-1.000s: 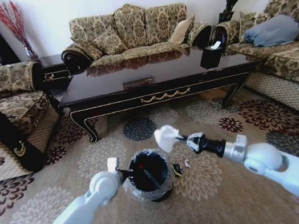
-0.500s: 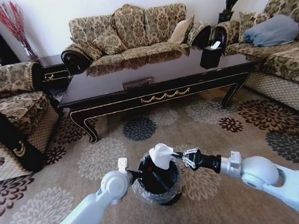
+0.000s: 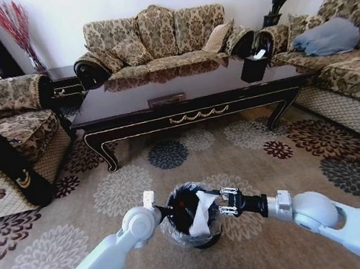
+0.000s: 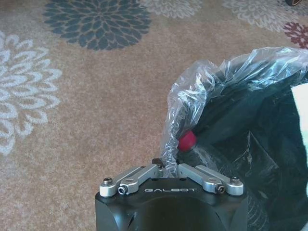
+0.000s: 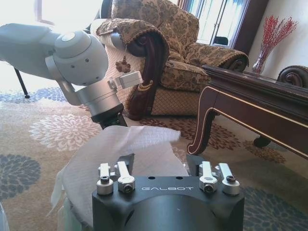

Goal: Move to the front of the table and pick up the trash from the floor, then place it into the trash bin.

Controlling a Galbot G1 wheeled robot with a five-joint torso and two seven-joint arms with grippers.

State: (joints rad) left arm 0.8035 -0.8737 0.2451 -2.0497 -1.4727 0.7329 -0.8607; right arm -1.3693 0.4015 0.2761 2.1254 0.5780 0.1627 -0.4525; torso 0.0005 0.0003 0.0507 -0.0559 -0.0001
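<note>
- The trash bin (image 3: 189,218) is being kept on the patterned carpet (image 3: 264,217) in front of the table (image 3: 186,91), between the two arms, directly before the robot.
- The rim of the bin's plastic liner (image 4: 192,110) is being pinched by the left gripper (image 4: 165,166), whose fingers are closed tight on the crinkled film.
- A small red piece (image 4: 187,140) is being shown inside the bin, just beyond the left gripper.
- A white paper wad (image 3: 201,214) is being let go in the mouth of the bin, partly dipped into it.
- The wad is being flanked by the fingers of the right gripper (image 3: 213,202), which are spread apart.
- In the right wrist view, the white paper (image 5: 125,149) is being seen draped in front of that gripper, with the left arm (image 5: 72,57) just behind it.
</note>
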